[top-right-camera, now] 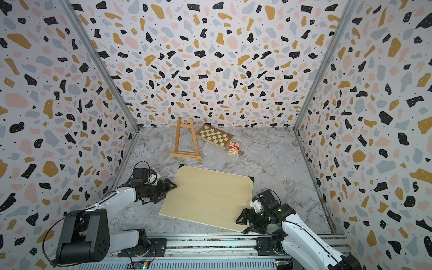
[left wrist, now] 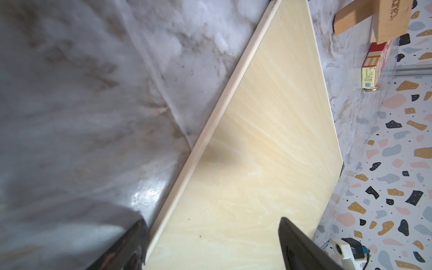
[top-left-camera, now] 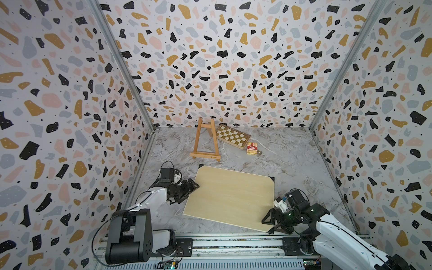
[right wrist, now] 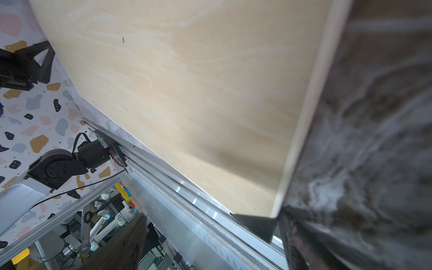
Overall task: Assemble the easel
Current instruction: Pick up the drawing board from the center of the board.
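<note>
The easel [top-left-camera: 205,140] [top-right-camera: 185,140], a small light-orange wooden A-frame, stands at the back of the table, its top in front of the back wall. Neither gripper is near it. In the left wrist view only its foot [left wrist: 383,18] shows. My left gripper [top-left-camera: 195,187] [left wrist: 210,247] is open, jaws astride the left edge of a large pale board [top-left-camera: 231,196] [left wrist: 268,140]. At the board's near right black corner [right wrist: 257,224], my right gripper [top-left-camera: 268,225] [right wrist: 210,245] is open, with the corner between its fingers.
A brown-and-cream chessboard [top-left-camera: 232,136] lies just right of the easel, with a red card box [top-left-camera: 252,148] [left wrist: 374,67] in front of it. The board fills the middle of the marble table [top-left-camera: 292,163]. Patterned walls close three sides; a metal rail [top-left-camera: 233,243] runs along the front.
</note>
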You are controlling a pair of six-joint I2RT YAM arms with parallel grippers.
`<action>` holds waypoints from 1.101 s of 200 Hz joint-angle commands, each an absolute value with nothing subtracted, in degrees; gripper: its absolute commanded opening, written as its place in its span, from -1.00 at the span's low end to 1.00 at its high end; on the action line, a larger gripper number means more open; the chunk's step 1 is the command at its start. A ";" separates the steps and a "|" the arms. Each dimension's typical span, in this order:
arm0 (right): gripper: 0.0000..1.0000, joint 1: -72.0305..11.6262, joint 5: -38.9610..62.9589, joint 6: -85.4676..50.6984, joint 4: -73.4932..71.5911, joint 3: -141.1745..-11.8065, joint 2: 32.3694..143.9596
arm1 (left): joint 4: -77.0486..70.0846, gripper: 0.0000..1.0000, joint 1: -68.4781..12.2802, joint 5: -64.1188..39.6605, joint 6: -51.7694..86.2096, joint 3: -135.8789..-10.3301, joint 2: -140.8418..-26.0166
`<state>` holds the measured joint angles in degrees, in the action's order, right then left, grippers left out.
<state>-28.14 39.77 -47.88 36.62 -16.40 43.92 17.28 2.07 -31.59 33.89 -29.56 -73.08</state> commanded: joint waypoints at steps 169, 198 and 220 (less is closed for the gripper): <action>0.80 -29.44 34.46 -43.45 45.25 -15.36 42.91 | 26.92 0.70 -1.14 -29.46 36.72 -24.94 -70.81; 0.78 -29.51 43.83 -48.78 29.60 -9.86 41.13 | 26.55 0.70 -1.14 -30.05 36.80 -24.70 -70.49; 0.78 -28.81 44.25 -44.65 30.29 -14.77 40.89 | 26.73 0.70 -1.19 -29.71 36.86 -24.56 -70.34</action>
